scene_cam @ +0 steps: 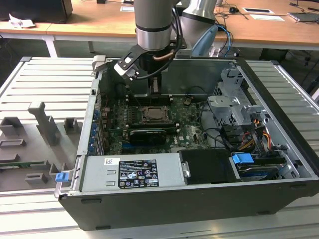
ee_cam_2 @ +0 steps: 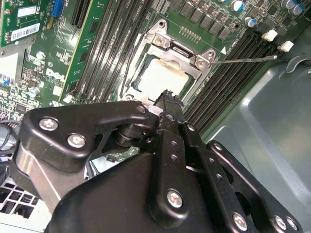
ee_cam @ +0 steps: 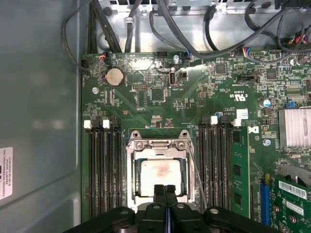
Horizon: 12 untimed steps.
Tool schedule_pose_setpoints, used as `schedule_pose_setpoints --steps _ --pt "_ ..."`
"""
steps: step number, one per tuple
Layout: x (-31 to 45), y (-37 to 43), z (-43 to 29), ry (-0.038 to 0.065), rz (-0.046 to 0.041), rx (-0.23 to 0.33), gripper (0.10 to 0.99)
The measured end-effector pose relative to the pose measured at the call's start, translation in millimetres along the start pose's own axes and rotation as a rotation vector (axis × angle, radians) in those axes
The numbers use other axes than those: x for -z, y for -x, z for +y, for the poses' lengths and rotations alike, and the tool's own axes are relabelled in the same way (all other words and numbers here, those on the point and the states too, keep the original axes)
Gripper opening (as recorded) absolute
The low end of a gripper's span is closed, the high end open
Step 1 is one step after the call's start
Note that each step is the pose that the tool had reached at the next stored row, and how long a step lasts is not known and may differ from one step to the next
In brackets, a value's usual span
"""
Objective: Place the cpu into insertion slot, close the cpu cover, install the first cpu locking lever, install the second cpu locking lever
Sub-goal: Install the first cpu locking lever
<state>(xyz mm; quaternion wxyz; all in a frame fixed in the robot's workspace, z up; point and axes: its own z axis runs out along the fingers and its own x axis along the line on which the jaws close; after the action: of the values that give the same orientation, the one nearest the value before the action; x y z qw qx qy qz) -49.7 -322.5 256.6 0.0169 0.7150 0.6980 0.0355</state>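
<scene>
Cpu (ee_cam: pixel 159 175) lies beneath the closed cpu cover (ee_cam: pixel 132 170), jaws together above.

The cpu (ee_cam: pixel 158 175) lies under the cpu cover (ee_cam: pixel 158 144), between memory slots (ee_cam: pixel 104 165) on the motherboard (ee_cam: pixel 146 102).

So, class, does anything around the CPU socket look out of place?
Yes: a thin locking lever sticks out sideways from the cpu cover, over the memory slots, apparently unlatched. The cpu shows a brownish smear on top.
</scene>
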Motion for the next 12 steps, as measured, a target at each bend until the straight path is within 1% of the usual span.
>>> schedule_pose_setpoints --steps 12 --pt "8.9 -0.2 0.7 0.000 -0.0001 0.000 0.106"
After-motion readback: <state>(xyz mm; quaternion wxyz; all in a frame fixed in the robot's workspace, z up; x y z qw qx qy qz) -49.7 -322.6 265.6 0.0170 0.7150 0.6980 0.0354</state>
